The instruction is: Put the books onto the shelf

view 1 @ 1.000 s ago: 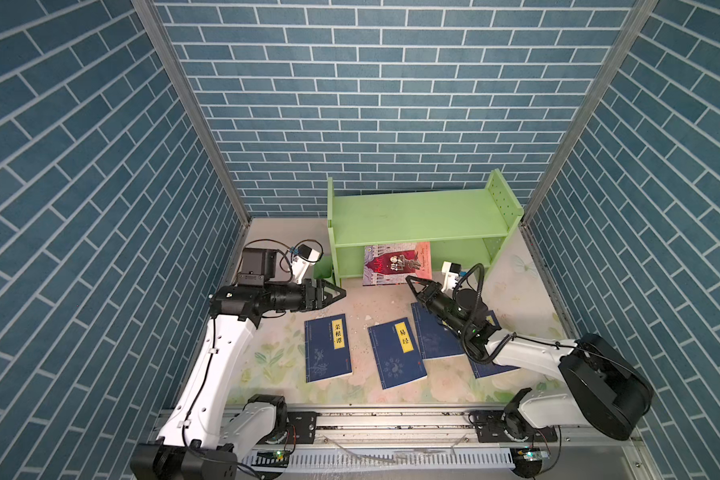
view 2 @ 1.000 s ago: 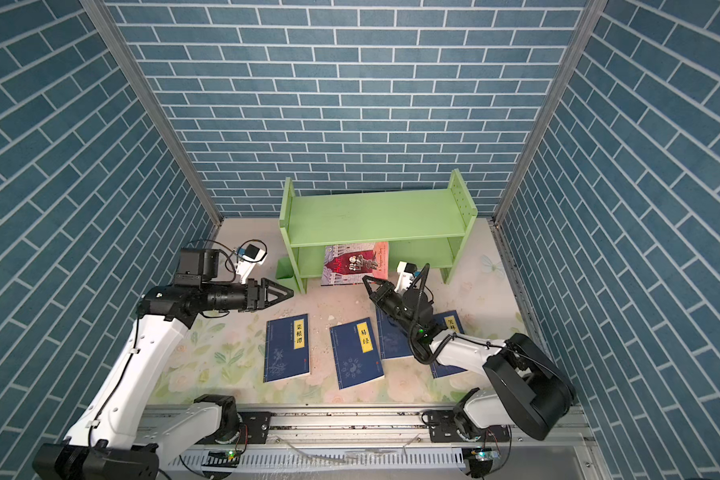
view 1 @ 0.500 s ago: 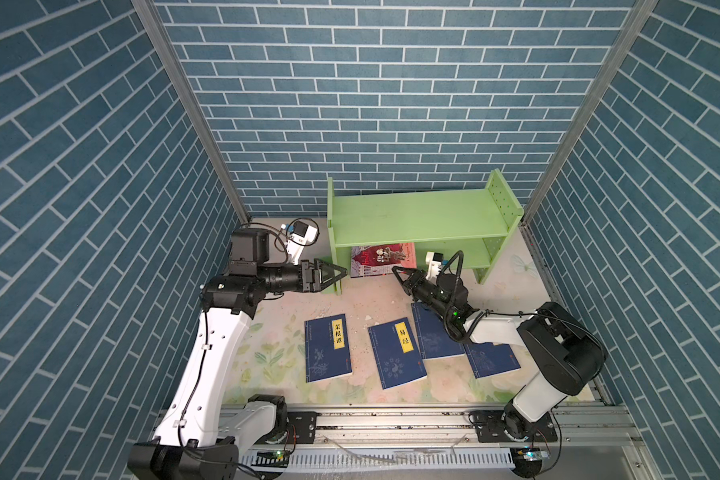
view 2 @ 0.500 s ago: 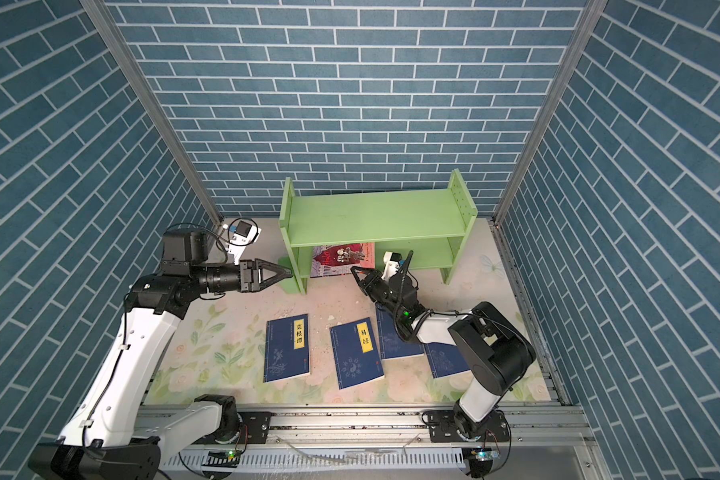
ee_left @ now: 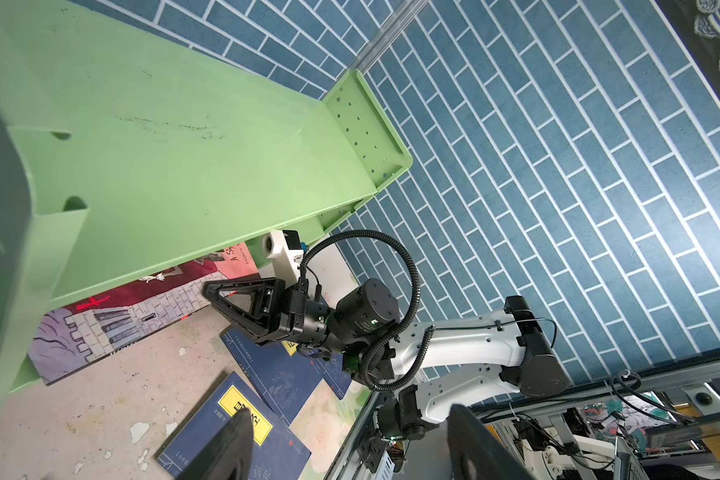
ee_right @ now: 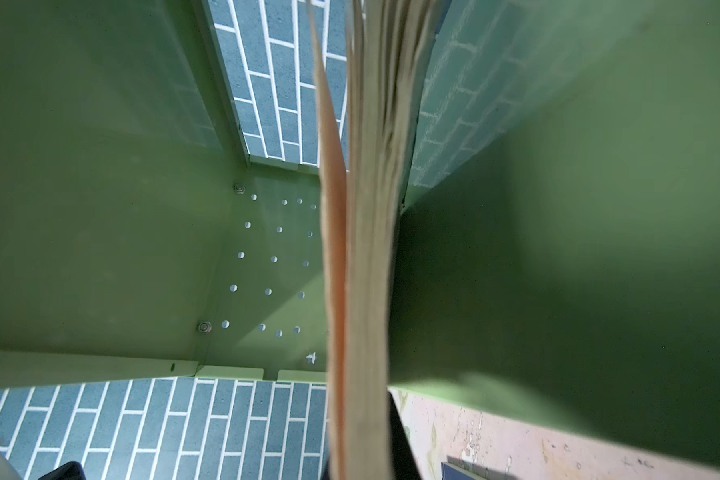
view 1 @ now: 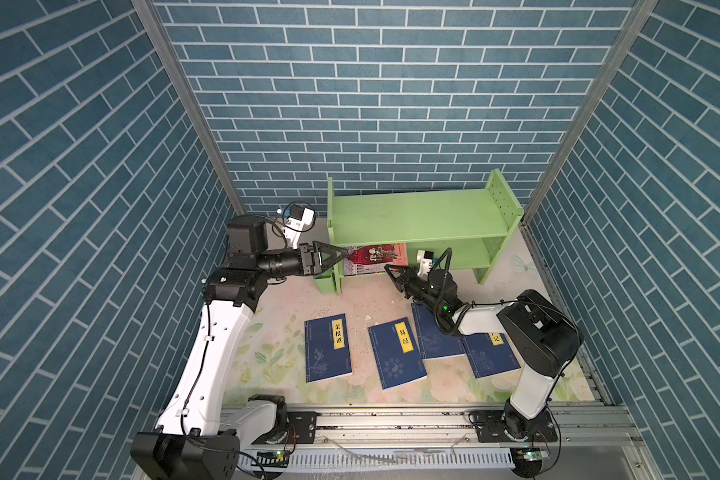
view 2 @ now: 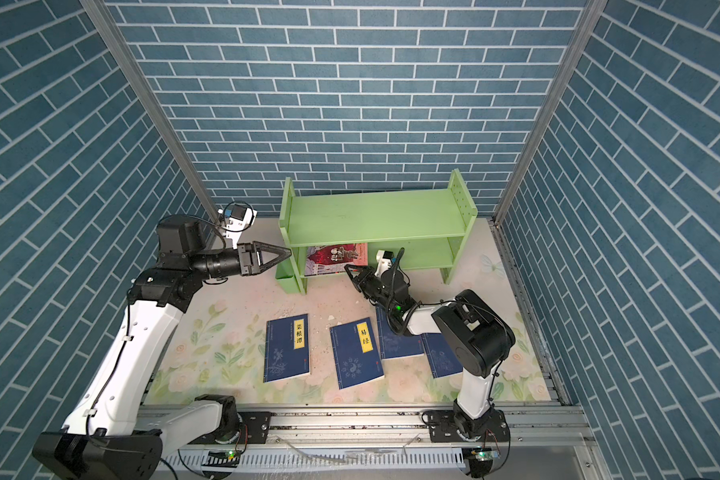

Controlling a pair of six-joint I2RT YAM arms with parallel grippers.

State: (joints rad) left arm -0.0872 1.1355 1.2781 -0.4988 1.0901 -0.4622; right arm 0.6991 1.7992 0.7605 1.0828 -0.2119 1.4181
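The light green shelf (view 1: 416, 222) (view 2: 375, 220) (ee_left: 163, 145) stands at the back. A red-and-grey book (view 1: 375, 257) (view 2: 337, 255) (ee_left: 142, 316) lies partly under its top board at the left end. My right gripper (view 1: 389, 270) (view 2: 348, 269) (ee_left: 208, 289) is shut on that book's near edge. The book's page edge (ee_right: 366, 249) fills the middle of the right wrist view, between the shelf's two boards. My left gripper (view 1: 344, 251) (view 2: 287, 251) is open and holds nothing, level with the shelf's left side panel. Several dark blue books (view 1: 327, 347) (view 1: 395, 353) (view 2: 285, 349) (ee_left: 233, 432) lie flat on the table.
A small green cup (view 1: 324, 282) (view 2: 285, 282) hangs on the shelf's left side, just below my left gripper. Blue brick walls (view 1: 350, 104) close in the back and both sides. The right arm reaches over two of the blue books (view 1: 435, 336). A metal rail (view 1: 391, 419) runs along the front.
My right gripper has carried the red-and-grey book left and deeper under the shelf's top board. The left gripper has risen by the shelf's left panel.
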